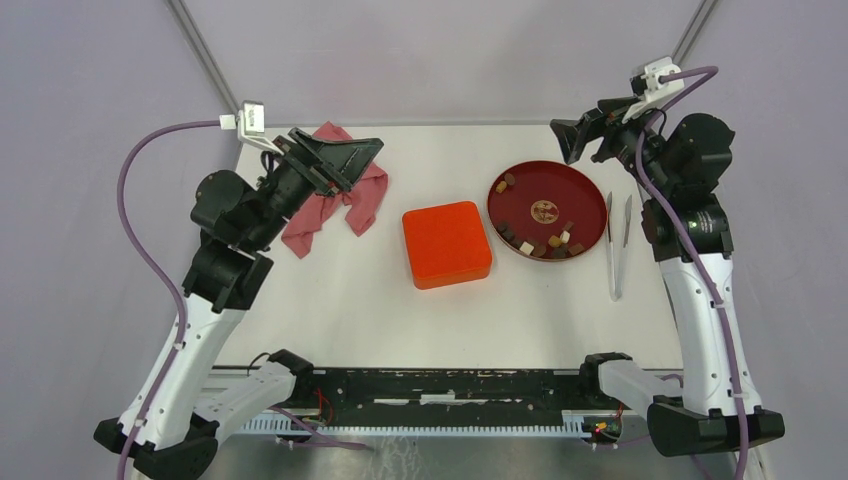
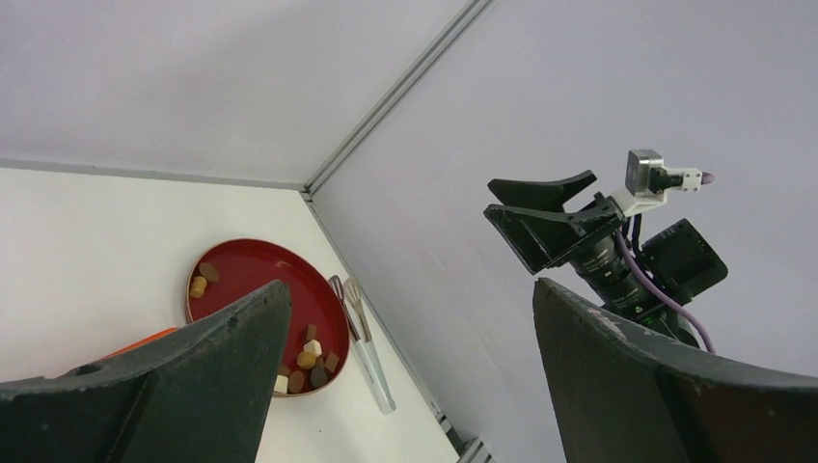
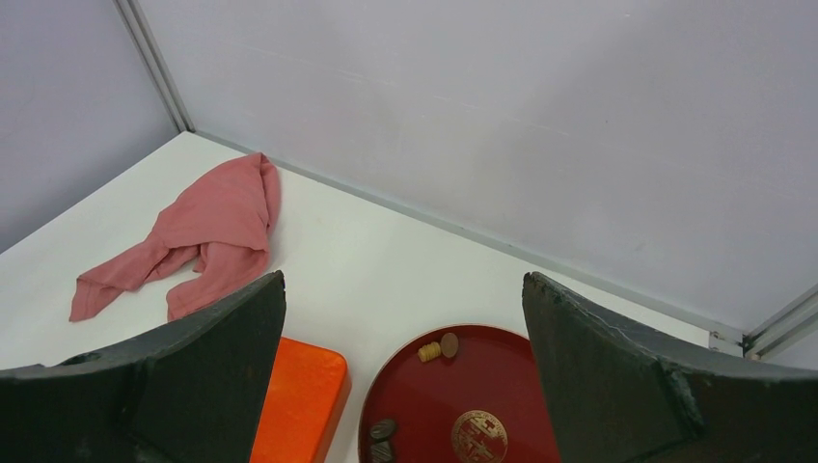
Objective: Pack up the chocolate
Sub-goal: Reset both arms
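- Top external view: you have the chocolate point(image 1: 545, 242) lying loose on the dark red plate point(image 1: 560, 185), right of centre on the table point(image 1: 330, 300). Most pieces cluster at the plate's near rim, and a couple sit at its far-left rim.
- Your right gripper point(image 1: 560, 142) hangs in the air past the plate's far-right edge, near the far right corner, apart from every piece.
- Your left gripper point(image 1: 365, 165) hovers over the pink cloth point(image 1: 305, 235) at the far left. It is well apart from the chocolate, with the orange box point(image 1: 447, 244) between them.
- Both pairs of jaws are spread wide. Each wrist view shows a broad gap between its fingers, with nothing held or touched.
- Metal tweezers point(image 1: 615, 245) lie just right of the plate.
- Right wrist view: you see only the plate's far part, with the two pieces by the far rim and two dark ones at the left. The near cluster is cut off below.
- Left wrist view: the left finger point(image 2: 193, 376) covers nearly all of the orange box.
- You cannot count the clustered pieces exactly; they crowd together and are small.
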Robot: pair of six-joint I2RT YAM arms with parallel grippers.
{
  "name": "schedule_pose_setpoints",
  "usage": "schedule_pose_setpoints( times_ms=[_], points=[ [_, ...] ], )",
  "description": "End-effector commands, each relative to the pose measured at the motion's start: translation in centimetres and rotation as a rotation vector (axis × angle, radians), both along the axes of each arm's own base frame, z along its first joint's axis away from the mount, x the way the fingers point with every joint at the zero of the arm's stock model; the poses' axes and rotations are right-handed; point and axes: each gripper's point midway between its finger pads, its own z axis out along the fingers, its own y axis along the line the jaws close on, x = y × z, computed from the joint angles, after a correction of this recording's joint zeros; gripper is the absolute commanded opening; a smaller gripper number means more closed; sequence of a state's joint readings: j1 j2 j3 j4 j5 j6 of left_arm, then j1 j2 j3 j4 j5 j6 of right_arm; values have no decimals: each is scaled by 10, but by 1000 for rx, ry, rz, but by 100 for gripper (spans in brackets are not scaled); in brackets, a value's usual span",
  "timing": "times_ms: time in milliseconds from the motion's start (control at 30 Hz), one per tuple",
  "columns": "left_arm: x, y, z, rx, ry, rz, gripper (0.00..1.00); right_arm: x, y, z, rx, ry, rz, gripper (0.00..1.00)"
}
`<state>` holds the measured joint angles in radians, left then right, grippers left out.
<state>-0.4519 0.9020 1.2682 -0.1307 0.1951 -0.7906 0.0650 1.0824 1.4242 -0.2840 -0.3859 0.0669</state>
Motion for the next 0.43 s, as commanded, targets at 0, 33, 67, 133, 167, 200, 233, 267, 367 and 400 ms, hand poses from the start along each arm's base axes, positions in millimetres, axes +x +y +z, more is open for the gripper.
schedule_pose_setpoints(
  times_ms=[0, 33, 67, 133, 167, 200, 233, 267, 367, 400],
  points=[
    [-11, -1, 15, -46, -32, -37, 100, -6, -2, 18, 22, -61, -10, 98],
    [-11, -1, 16, -44, -35, -35, 100, -6, -1, 18, 23, -61, -8, 98],
    [-12, 0, 16, -42, -36, -34, 100, -7, -1, 17, 20, -59, -7, 98],
    [-12, 0, 15, -41, -33, -31, 100, -7, -2, 16, 12, -59, -10, 98],
    [-12, 0, 13, -43, -29, -31, 100, -7, -3, 16, 8, -58, -15, 98],
    [-11, 0, 12, -45, -27, -31, 100, -7, -3, 16, 5, -58, -18, 98],
    [-11, 0, 10, -49, -25, -31, 100, -7, -4, 14, 2, -54, -19, 98],
    [-11, 1, 9, -54, -24, -29, 100, -7, -4, 15, -1, -57, -21, 98],
    [-12, 2, 10, -59, -27, -23, 100, -6, -4, 15, -1, -56, -23, 98],
    [-12, 2, 11, -56, -30, -23, 100, -7, -4, 17, -1, -61, -20, 98]
  ],
)
